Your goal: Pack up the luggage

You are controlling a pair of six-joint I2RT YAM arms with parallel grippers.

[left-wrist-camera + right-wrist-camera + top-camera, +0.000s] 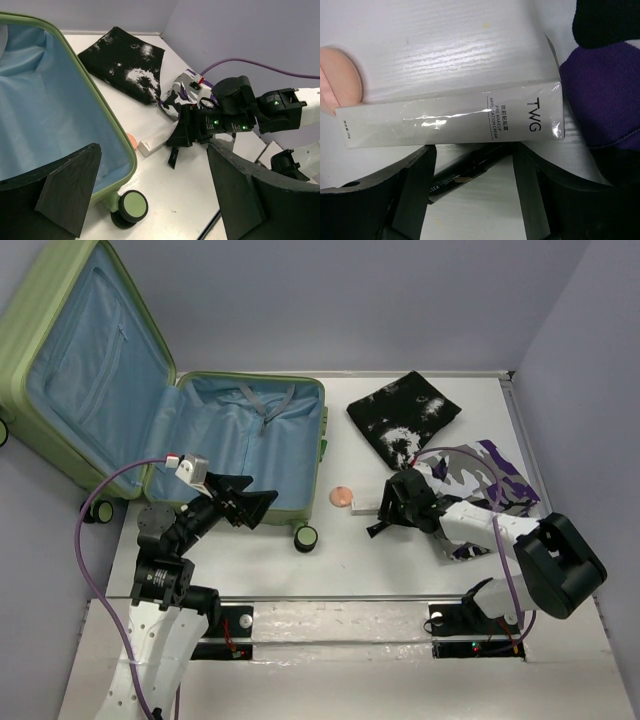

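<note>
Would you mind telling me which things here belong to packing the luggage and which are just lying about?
Likely for packing:
luggage, standing open
black-and-white garment
purple-and-white garment
white cream box
peach puff
black cosmetic stick

Not for packing:
purple cable on the arm

Overhead, two wrist views, luggage [90, 370] overlap

Bright, even light; soft shadows around the right claw [472, 165]; glare streaks the box [450, 117] wrap just ahead of it.
</note>
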